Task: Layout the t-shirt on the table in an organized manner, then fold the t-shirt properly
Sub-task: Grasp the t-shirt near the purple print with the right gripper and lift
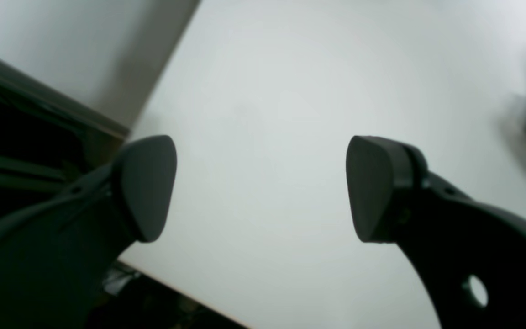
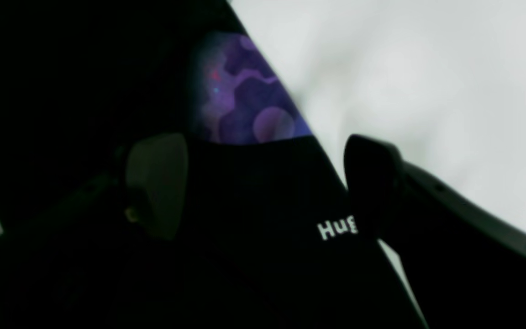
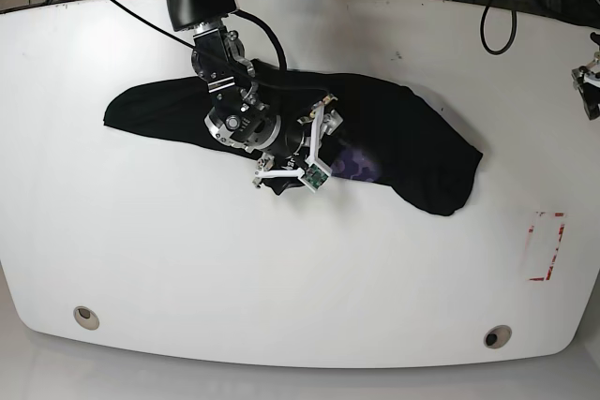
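Black cloth, the t-shirt (image 3: 394,128) lies bunched in a long, uneven band across the far half of the table (image 3: 281,269), running from a narrow tail on the base view's left to a broader, rounded lobe on its right. It is not spread flat: folds overlap along its length and its lower edge is ragged. A purple patch (image 3: 356,164) shows on the cloth near the middle of the band, just beside the right arm's wrist. In the right wrist view the same purple patch (image 2: 244,91) sits above the gap between the fingers, and white lettering (image 2: 336,228) reading "Hug" runs up against the inner side of one finger.

The right end effector (image 2: 263,183) hangs over the shirt's edge with its jaws spread wide; black fabric lies beneath the gap and white table shows past the far finger. Nothing is pinched between the pads, so it is released. In the base view the right arm (image 3: 220,63) reaches in from the far left and comes down over the middle of the shirt.

The left end effector (image 1: 260,187) is also spread wide and holds nothing, with only bare white table between its pads; it is at the far right edge of the base view, well apart from the shirt.

On the table's near side sit two round grommet holes (image 3: 85,316), and a red-and-white tape rectangle (image 3: 547,246) lies toward the right.
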You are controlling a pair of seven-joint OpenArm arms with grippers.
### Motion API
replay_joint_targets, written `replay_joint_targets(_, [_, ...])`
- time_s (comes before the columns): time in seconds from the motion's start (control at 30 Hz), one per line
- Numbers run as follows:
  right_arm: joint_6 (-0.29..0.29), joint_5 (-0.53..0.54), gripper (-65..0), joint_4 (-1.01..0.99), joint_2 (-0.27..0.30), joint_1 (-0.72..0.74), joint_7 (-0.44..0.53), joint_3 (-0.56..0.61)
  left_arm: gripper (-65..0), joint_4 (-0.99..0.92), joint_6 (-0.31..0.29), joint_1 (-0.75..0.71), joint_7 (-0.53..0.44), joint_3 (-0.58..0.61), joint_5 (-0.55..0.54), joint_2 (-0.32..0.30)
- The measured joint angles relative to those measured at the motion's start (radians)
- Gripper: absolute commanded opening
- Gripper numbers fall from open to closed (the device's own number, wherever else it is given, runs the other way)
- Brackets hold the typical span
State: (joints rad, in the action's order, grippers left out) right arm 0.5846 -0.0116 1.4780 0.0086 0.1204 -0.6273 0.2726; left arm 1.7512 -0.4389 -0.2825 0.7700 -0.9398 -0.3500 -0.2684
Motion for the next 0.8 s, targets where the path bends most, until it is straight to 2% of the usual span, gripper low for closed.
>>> replay_joint_targets(0.37, [-0.003, -0.008, -14.3, -0.151, 0.002, 0.000, 0.152, 0.002, -10.3, 0.000, 0.000, -0.039, 0.001, -0.015, -0.002, -0.002])
replay_joint_targets(0.43, [-0.003, -0.003, -15.9, -0.169, 0.003, 0.001, 0.180, 0.002, -10.3, 0.000, 0.001, -0.043, 0.002, -0.015, 0.006, -0.001])
replay_joint_targets(0.5, [-0.003, -0.003, -19.5, -0.183, 0.003, 0.010, 0.187, 0.002, -10.3, 0.000, 0.000, -0.041, 0.000, -0.015, 0.004, -0.002])
replay_joint_targets(0.6, [-0.004, -0.004, -29.8, -0.204, 0.002, 0.027, 0.186, 0.002, -10.3, 0.000, 0.000, -0.036, -0.003, -0.015, 0.000, -0.004])
replay_joint_targets(0.8, [-0.007, 0.001, -57.1, -0.253, 0.005, 0.071, 0.190, 0.000, -10.3, 0.000, 0.000, -0.039, 0.000, -0.012, 0.001, -0.002])
